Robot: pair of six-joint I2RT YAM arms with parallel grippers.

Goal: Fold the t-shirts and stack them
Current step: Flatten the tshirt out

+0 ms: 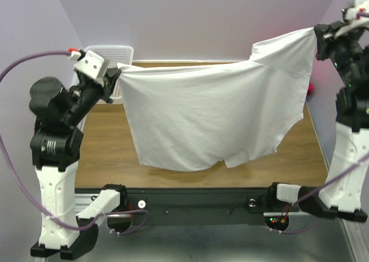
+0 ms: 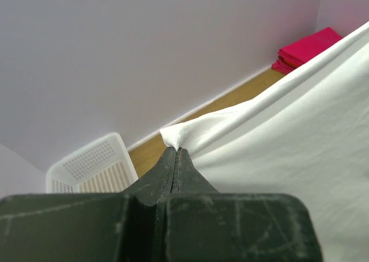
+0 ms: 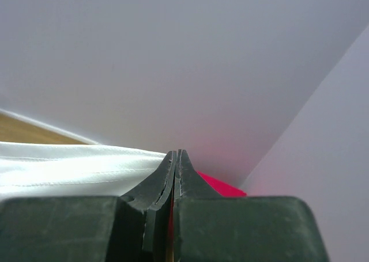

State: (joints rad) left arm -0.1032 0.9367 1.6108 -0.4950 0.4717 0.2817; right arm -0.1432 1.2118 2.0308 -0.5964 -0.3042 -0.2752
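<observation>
A plain white t-shirt [image 1: 213, 115] hangs spread in the air above the wooden table [image 1: 109, 152], stretched between both arms. My left gripper [image 1: 115, 75] is shut on its left corner; the left wrist view shows the cloth [image 2: 277, 147] pinched at my closed fingertips [image 2: 176, 150]. My right gripper [image 1: 317, 34] is shut on the shirt's upper right corner, held higher; the right wrist view shows the white cloth [image 3: 75, 167] running left from the closed jaws. A stack of folded red/pink t-shirts [image 2: 305, 49] lies at the far right by the wall, partly seen in the right wrist view [image 3: 222, 187].
A white plastic lattice basket [image 1: 112, 72] stands at the back left corner of the table, also in the left wrist view [image 2: 92, 167]. Lilac walls close in the back and sides. The arm bases and a black rail [image 1: 202, 201] run along the near edge.
</observation>
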